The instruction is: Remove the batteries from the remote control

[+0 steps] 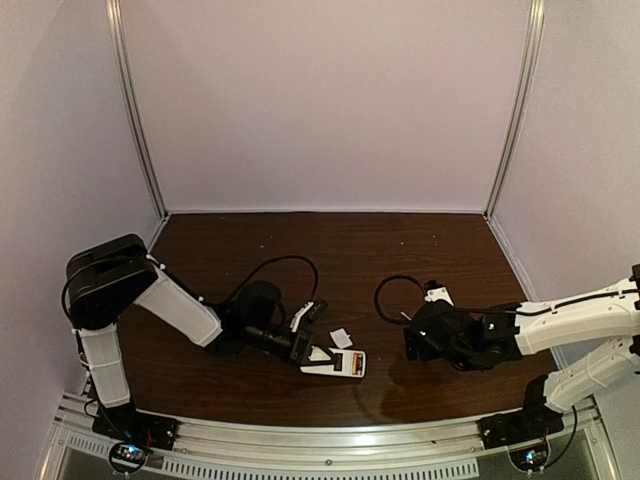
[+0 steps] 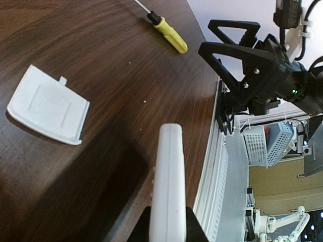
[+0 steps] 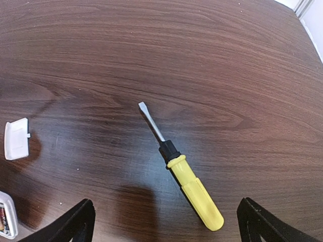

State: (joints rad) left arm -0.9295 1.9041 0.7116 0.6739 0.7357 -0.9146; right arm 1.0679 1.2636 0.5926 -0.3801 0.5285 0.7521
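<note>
- Left gripper (image 1: 314, 352): pinched on one end of remote control (image 1: 338, 363), near table's (image 1: 400, 260) front edge.
- Batteries (image 1: 353, 366): seated in remote's open compartment.
- Right gripper (image 3: 165, 217): spread wide above yellow-handled screwdriver (image 3: 187, 187).

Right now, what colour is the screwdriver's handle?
The screwdriver handle is yellow, with a black collar at the shaft. The right wrist view shows it best.
</note>
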